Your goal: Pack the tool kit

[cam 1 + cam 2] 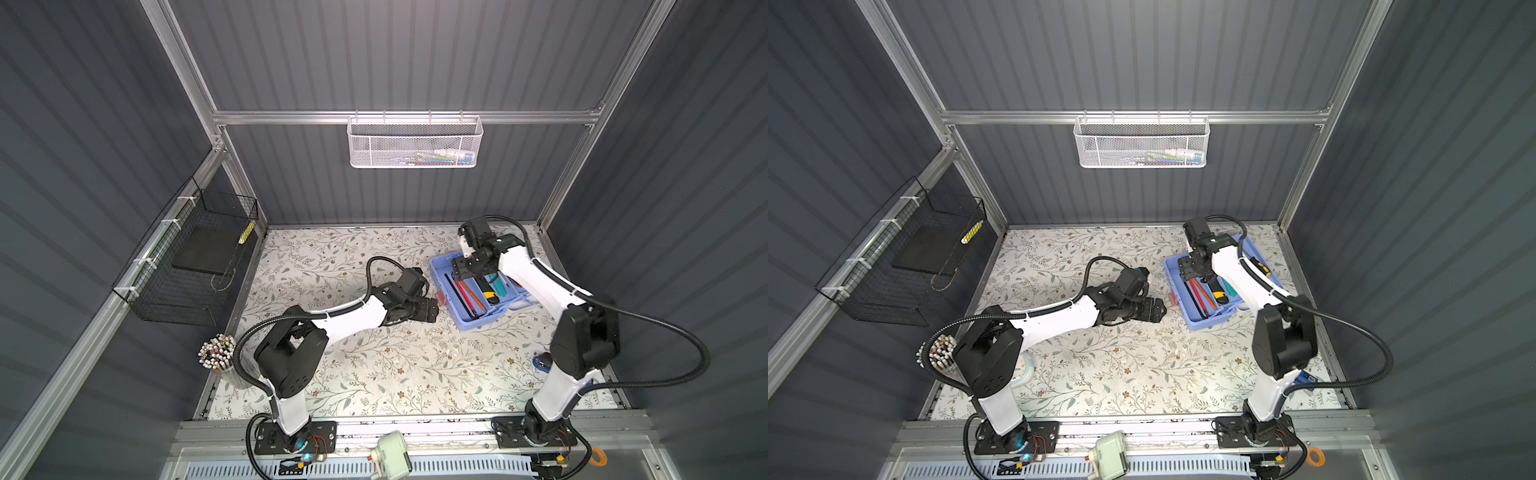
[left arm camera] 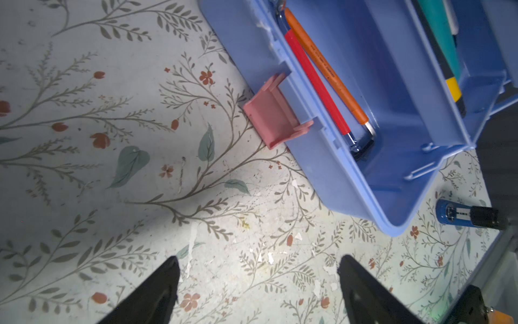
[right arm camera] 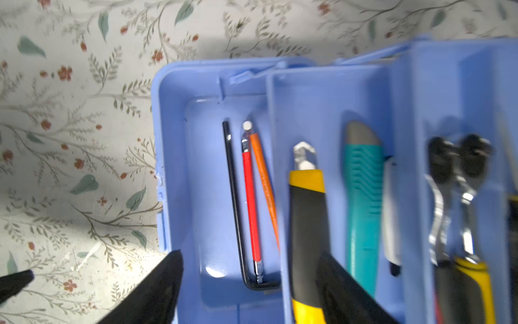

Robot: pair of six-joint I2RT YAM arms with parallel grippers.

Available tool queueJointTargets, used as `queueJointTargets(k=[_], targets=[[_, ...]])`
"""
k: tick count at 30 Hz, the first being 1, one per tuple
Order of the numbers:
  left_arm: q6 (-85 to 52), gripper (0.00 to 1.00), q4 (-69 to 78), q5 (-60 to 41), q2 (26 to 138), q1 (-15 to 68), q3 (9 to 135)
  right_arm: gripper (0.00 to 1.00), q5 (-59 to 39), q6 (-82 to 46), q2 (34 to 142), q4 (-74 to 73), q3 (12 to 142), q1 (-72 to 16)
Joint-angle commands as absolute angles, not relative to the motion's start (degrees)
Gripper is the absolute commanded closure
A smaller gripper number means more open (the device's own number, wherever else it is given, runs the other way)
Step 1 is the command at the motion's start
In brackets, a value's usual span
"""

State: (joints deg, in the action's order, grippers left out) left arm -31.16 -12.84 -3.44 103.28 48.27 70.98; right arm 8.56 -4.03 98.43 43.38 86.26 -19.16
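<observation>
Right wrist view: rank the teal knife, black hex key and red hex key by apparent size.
1. Teal knife: by far the broadest, though its raised tray may sit nearer the camera.
2. Black hex key: about as long, but thin.
3. Red hex key: shorter.

A: What colour was the box (image 3: 168, 112)?
B: Light blue, and its latch (image 2: 269, 117) was pink.
A: And the tools?
B: A red hex key (image 3: 251, 207), an orange hex key (image 3: 265, 185) and a black hex key (image 3: 234, 196). Also a yellow-and-black knife (image 3: 307, 213) and a teal knife (image 3: 363, 202).
A: The table cover (image 2: 112, 140)?
B: Pale, printed with grey-green leaves and small red flowers.
</observation>
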Motion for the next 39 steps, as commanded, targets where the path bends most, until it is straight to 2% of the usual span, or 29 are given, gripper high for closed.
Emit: queueJointTargets(k=[1, 3, 12, 21, 31, 39], targets=[[-29.7, 0.13, -13.7, -6.5, 104.9, 48.3, 74.3, 0.11, 9.4, -4.2, 94.0, 40.3, 82.7, -14.6], [-29.6, 0.14, -13.6, -7.2, 106.0, 48.6, 75.5, 0.01, 8.1, -3.9, 91.6, 38.8, 80.5, -10.7], [-28.9, 0.16, -16.9, -9.6, 112.8, 49.4, 85.1, 0.01, 1.1, -1.6, 91.3, 32.4, 77.1, 5.2], [-30.7, 0.17, -17.8, -11.7, 117.8, 50.0, 89.6, 0.01, -5.6, -0.9, 93.2, 29.0, 77.3, 14.4], [-31.2, 0.26, -20.4, -12.3, 121.2, 50.1, 92.5, 0.01, -21.3, -0.6, 100.2, 28.4, 78.3, 18.0], [-30.7, 0.29, -20.8, -12.3, 122.3, 50.0, 93.2, 0.01, -28.2, -1.1, 99.9, 27.0, 76.0, 17.8]])
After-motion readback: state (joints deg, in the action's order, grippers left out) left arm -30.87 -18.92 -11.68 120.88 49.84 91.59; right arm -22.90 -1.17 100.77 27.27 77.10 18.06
